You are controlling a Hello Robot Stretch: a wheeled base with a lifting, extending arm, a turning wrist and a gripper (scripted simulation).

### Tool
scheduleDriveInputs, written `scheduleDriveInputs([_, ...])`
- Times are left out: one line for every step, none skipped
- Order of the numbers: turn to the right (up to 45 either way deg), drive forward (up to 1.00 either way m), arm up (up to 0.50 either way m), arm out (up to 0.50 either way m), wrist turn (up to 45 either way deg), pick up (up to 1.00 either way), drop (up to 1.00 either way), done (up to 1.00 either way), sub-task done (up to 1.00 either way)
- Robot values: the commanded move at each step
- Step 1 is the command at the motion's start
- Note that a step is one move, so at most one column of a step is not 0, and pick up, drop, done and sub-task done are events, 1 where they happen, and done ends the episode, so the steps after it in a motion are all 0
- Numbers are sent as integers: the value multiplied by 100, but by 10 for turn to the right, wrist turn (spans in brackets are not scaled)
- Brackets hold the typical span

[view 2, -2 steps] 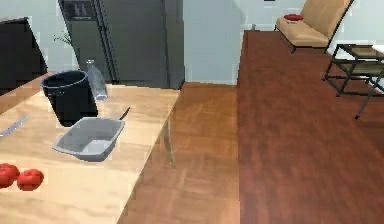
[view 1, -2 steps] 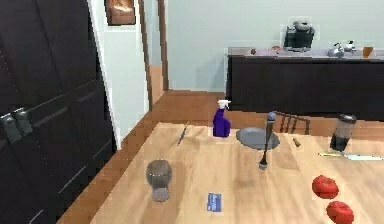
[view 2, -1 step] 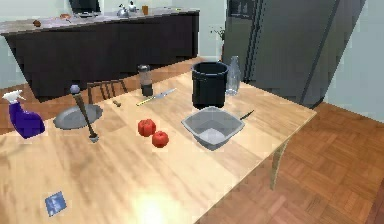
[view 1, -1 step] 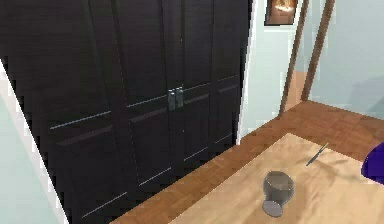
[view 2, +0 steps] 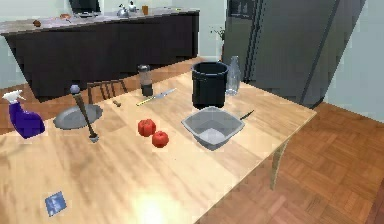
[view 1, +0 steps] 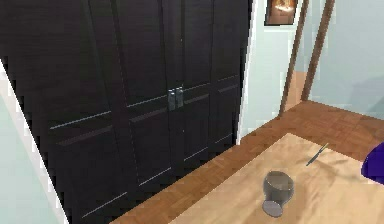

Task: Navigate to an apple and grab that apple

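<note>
Though unable to tell the hand's state, beware reaching for the apple (view 2: pixel 146 127) at nine o'clock from the bowl (view 2: pixel 213 128) on the worktop (view 2: pixel 200 180): could bump the second apple (view 2: pixel 160 139) rolling or clip the bowl.

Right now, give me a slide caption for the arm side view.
Two apples on a wooden table, beside a grey tub and black pot.

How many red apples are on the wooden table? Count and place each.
2. One round red apple lies left of the grey square bowl; the second red apple sits beside it, nearer the camera. More may be hidden.
</note>
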Motion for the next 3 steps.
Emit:
scheduleDriveInputs([0,0,38,0,0,0,0,0,0])
scheduleDriveInputs([0,0,0,40,0,0,0,0,0])
scheduleDriveInputs([0,0,0,0,450,0,0,0,0])
